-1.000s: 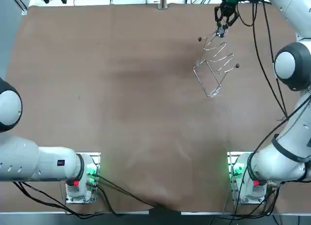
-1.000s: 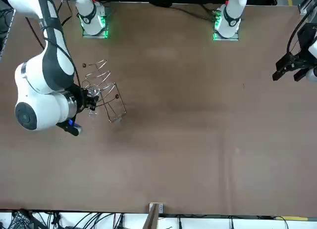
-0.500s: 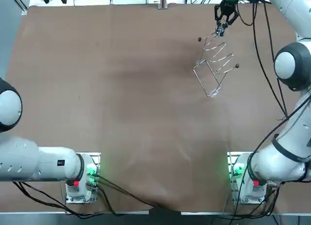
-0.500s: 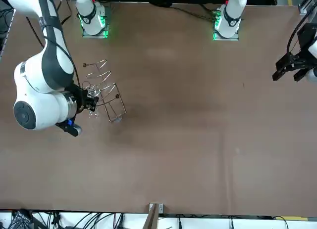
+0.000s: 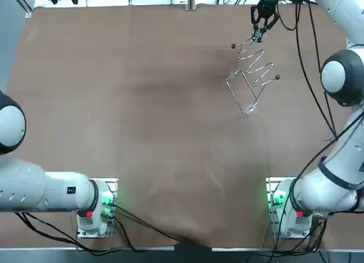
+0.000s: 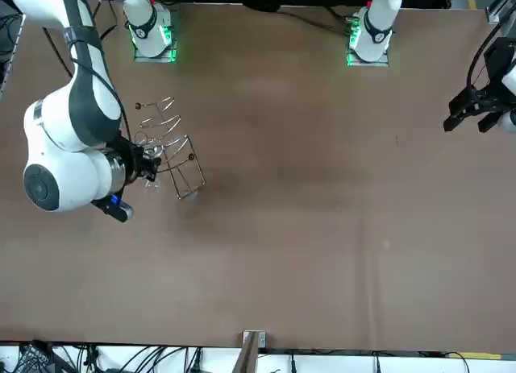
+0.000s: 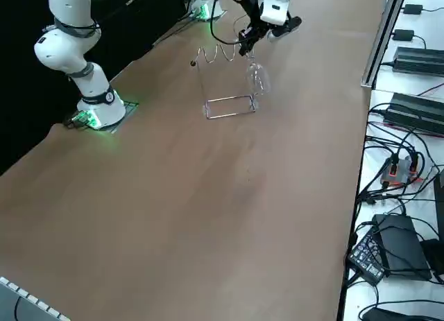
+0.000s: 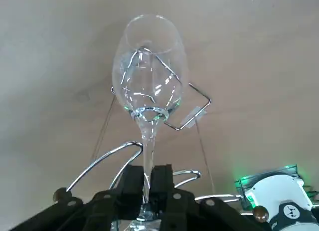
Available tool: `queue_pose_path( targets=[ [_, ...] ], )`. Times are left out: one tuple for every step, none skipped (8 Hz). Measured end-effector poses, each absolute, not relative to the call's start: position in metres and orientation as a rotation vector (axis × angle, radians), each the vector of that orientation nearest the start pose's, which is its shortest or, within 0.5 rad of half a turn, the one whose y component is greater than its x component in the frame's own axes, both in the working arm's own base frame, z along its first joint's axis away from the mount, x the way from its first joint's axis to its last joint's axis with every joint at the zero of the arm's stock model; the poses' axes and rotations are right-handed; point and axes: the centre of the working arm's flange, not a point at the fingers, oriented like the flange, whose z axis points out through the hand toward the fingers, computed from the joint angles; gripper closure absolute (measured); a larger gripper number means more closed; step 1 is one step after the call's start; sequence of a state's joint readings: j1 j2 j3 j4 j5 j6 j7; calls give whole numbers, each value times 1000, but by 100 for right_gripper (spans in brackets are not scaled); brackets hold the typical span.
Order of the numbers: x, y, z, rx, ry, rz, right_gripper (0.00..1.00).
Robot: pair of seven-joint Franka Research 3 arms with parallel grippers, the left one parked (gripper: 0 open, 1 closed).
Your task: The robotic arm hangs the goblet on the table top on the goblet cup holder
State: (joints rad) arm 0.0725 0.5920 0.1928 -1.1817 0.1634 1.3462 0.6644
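Clear goblet (image 8: 149,76); silver wire holder (image 5: 252,70) with dark ball tips. Black right gripper (image 5: 259,31), upper right of the top view, above the plain brown desk (image 5: 142,115).

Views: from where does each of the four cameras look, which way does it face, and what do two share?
Top: overhead, facing down; both arm bases show.
Front: across the table, facing the robot; right arm shows.
Right side: raised, looking diagonally down; right gripper at the holder's top.
Right wrist: on the wrist, facing its fingers shut on the goblet.
Shared: all show the holder.
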Motion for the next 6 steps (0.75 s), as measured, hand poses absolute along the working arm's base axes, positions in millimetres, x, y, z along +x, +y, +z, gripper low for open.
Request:
queue_pose_path(
  targets=[
    [652,165,426,-2928,603,761,89],
    [650,165,423,-2931,603,778,89],
    [648,165,419,-2933,602,795,89],
    [646,165,416,-2934,602,806,89],
    [645,166,415,-2936,601,812,89],
    [643,167,414,-2937,599,818,89]
  ],
)
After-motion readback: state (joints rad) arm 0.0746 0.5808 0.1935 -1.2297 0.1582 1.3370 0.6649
